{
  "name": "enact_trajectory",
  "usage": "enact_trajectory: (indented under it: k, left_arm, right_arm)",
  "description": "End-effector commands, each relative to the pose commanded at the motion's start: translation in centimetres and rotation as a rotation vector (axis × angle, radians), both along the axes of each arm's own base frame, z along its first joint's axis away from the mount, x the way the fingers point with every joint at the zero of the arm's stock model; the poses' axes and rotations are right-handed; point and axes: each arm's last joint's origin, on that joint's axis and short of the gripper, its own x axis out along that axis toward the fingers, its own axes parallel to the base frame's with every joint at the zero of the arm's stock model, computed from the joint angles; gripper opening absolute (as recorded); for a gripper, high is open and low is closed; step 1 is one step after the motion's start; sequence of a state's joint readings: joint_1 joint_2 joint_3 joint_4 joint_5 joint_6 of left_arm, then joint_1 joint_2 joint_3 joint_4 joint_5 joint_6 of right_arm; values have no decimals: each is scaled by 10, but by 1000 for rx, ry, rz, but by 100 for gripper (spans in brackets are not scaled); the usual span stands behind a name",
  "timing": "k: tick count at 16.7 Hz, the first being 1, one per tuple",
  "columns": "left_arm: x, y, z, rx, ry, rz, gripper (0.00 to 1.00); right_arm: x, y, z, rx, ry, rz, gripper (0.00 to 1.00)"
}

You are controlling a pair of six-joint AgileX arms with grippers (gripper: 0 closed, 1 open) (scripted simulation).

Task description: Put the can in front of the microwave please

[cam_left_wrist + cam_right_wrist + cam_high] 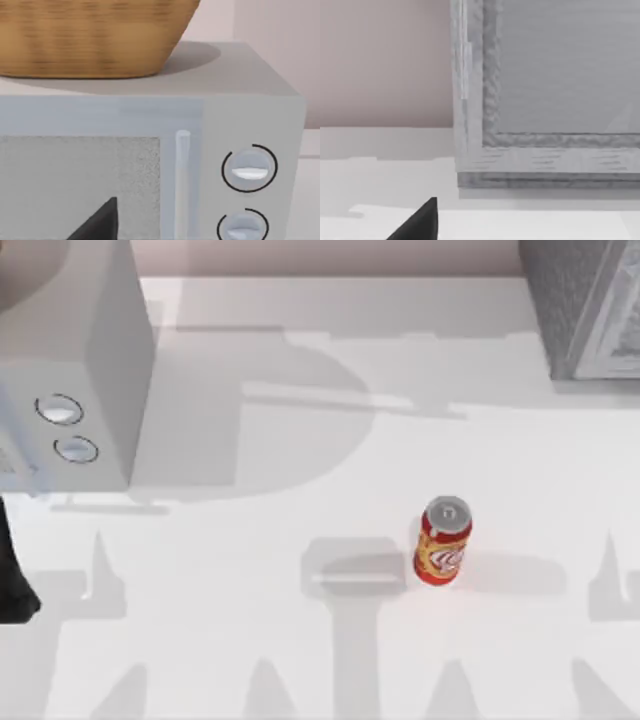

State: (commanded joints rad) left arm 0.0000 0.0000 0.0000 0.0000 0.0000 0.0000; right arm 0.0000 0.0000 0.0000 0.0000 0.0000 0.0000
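Standing upright on the white table [250,640], right of centre, the can [443,542] is well apart from the microwave [70,390] at far left. The left wrist view shows a wicker basket [90,35] atop the microwave. Neither gripper's opening can be told; nothing touches the can.

A white table [300,660] is lying under soft overhead light, catching grey shadows, while a pinkish-beige wall [385,60] is standing behind it.
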Motion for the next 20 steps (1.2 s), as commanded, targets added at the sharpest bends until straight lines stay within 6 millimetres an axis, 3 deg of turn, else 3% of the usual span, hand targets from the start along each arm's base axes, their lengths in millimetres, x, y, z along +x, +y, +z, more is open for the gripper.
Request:
enact_trajectory:
  k: [3,5,8,12,17,20]
  left_arm:
    - [0,0,2,-2,0,-4,100]
    - [-1,-2,14,-11,-1,-27,100]
    - [-2,-8,50,-34,11,-90,100]
    - [5,-19,118,-62,86,-203,100]
    - [49,-51,200,-50,329,-350,100]
    - [96,-88,227,5,550,-426,100]
  right_arm:
    - [0,0,0,0,0,0,100]
    - [0,0,0,0,0,0,100]
    - [0,0,0,0,0,0,100]
    - [0,0,0,0,0,0,100]
    - [0,0,0,0,0,0,100]
    - [0,0,0,0,0,0,100]
